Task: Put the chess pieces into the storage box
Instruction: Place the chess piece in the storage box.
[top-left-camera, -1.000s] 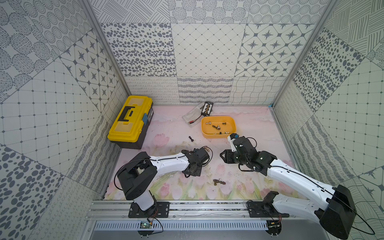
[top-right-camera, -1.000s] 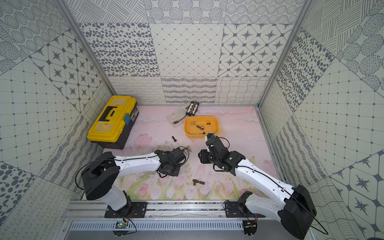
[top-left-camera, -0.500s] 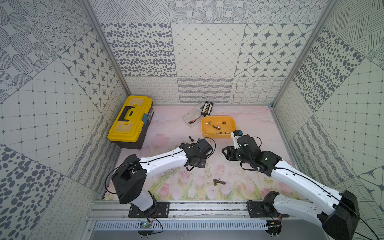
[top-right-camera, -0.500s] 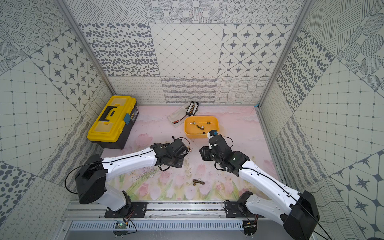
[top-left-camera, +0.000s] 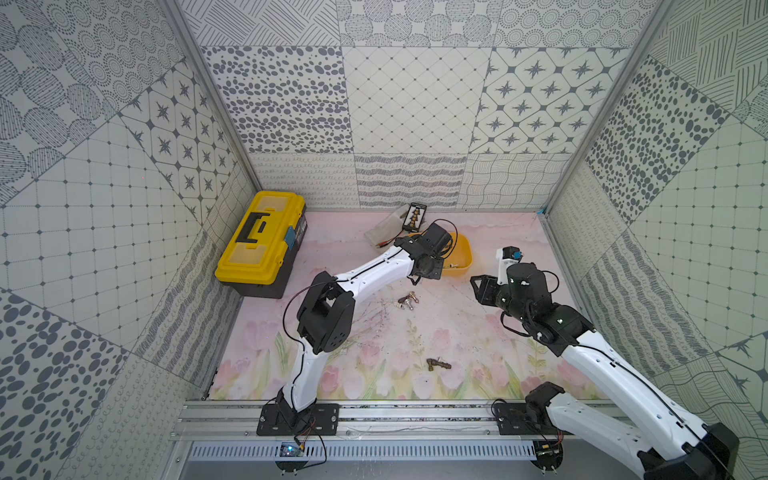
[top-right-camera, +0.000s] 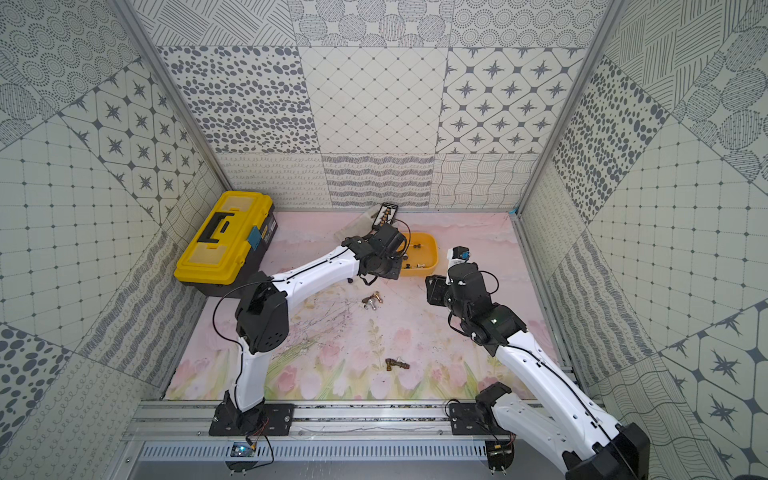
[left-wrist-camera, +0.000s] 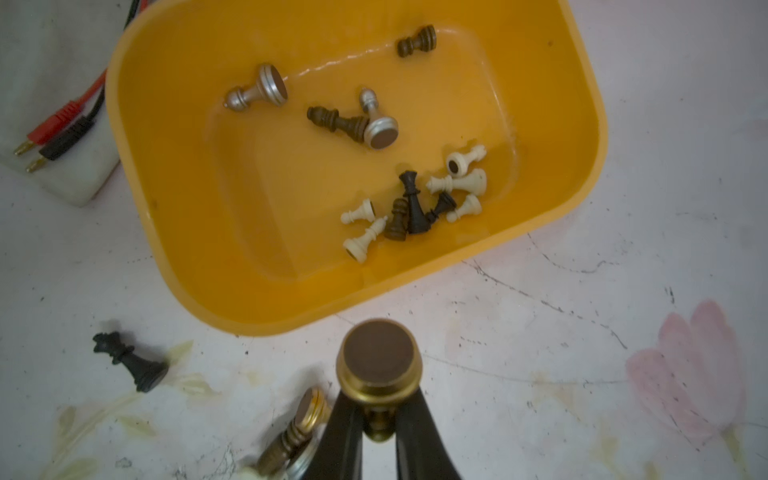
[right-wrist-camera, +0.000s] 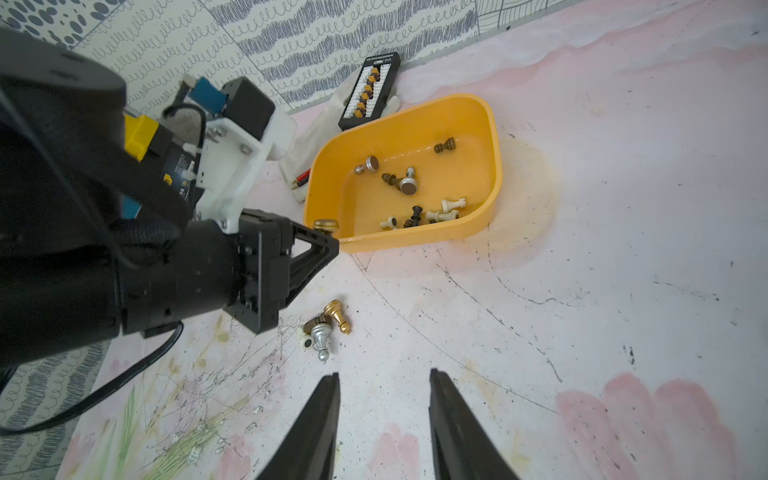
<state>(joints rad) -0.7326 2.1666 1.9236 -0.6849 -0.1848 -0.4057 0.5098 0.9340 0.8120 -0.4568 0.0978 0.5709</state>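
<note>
The storage box (left-wrist-camera: 137, 166), a yellow-orange tray, lies at the back of the mat, also in both top views (top-left-camera: 464, 258) (top-right-camera: 430, 249). Several chess pieces (left-wrist-camera: 415, 199) lie inside it. My left gripper (left-wrist-camera: 380, 432) is shut on the stem of a brass-gold piece (left-wrist-camera: 380, 361), base forward, just short of the tray's near rim; the right wrist view shows it too (right-wrist-camera: 325, 225). My right gripper (right-wrist-camera: 384, 378) is open and empty above the mat. A small heap of loose pieces (right-wrist-camera: 326, 328) lies ahead of it. A black piece (left-wrist-camera: 129, 361) lies beside the tray.
A yellow toolbox (top-left-camera: 262, 243) stands at the back left. A black case of gold pieces (right-wrist-camera: 370, 89) and a white bag with red and black leads (left-wrist-camera: 62, 137) lie behind the tray. Two more pieces (top-left-camera: 438, 365) lie near the front rail.
My left arm has swung from mid-mat back toward the tray, carrying the brass-gold piece. My right arm has drawn back to the right, its jaws unchanged.
</note>
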